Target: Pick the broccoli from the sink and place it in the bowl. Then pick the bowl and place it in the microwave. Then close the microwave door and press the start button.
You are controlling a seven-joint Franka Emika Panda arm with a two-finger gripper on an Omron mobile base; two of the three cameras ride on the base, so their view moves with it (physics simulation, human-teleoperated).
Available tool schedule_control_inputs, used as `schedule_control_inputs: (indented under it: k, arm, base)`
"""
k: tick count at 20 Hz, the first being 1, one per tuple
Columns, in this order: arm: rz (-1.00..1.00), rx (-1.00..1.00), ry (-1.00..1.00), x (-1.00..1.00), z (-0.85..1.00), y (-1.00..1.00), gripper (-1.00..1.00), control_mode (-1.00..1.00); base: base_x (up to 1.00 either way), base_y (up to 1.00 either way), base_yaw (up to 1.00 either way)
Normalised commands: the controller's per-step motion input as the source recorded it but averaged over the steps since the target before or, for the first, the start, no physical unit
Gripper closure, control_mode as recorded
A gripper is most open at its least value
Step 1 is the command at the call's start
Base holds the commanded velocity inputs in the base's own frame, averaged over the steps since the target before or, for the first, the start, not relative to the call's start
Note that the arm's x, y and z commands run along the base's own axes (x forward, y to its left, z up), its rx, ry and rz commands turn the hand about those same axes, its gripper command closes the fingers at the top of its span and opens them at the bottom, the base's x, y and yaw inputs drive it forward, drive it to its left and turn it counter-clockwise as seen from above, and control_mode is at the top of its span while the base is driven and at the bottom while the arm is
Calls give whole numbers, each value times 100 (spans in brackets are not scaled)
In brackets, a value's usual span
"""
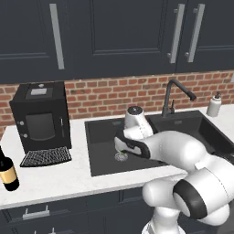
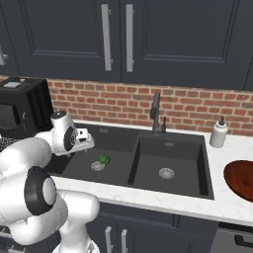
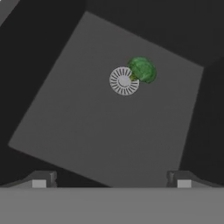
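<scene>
The broccoli (image 2: 103,158) is a small bright green lump on the floor of the left basin of the dark sink (image 2: 118,143), touching the round metal drain (image 2: 98,166). In the hand view the broccoli (image 3: 142,69) lies above centre, just right of the drain (image 3: 124,80). My gripper (image 2: 87,143) hangs over the left basin, above and to the left of the broccoli, clear of it. It is open, with its fingertips (image 3: 39,179) far apart and nothing between them. The reddish-brown bowl (image 2: 242,180) sits on the counter right of the sink. The microwave is out of view.
A black coffee machine (image 1: 40,119) stands on the counter left of the sink (image 1: 100,132), with a wine bottle (image 1: 7,171) near the front edge. The black faucet (image 2: 156,116) rises behind the basin divider. A soap dispenser (image 2: 218,133) stands at the back right.
</scene>
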Motion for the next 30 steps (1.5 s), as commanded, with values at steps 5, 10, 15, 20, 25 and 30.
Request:
schedule_control_inputs:
  k: [5,10,15,20,25,30]
  arm:
    - [0,0,2,35,-17,-1,-100,-100]
    - [0,0,1,37,-19,-3,-100,-100]
    - [0,0,0,35,-21,-3,-100,-100]
    - [0,0,0,30,-28,-1,-100,-100]
    - [0,0,0,31,-26,-5,-100,-100]
    - [0,0,0,35,-23,-5,-100,-100]
  base:
    - [0,0,0]
    - [0,0,0]
    - [0,0,0]
    - [0,0,0]
    - [0,0,0]
    - [0,0,0]
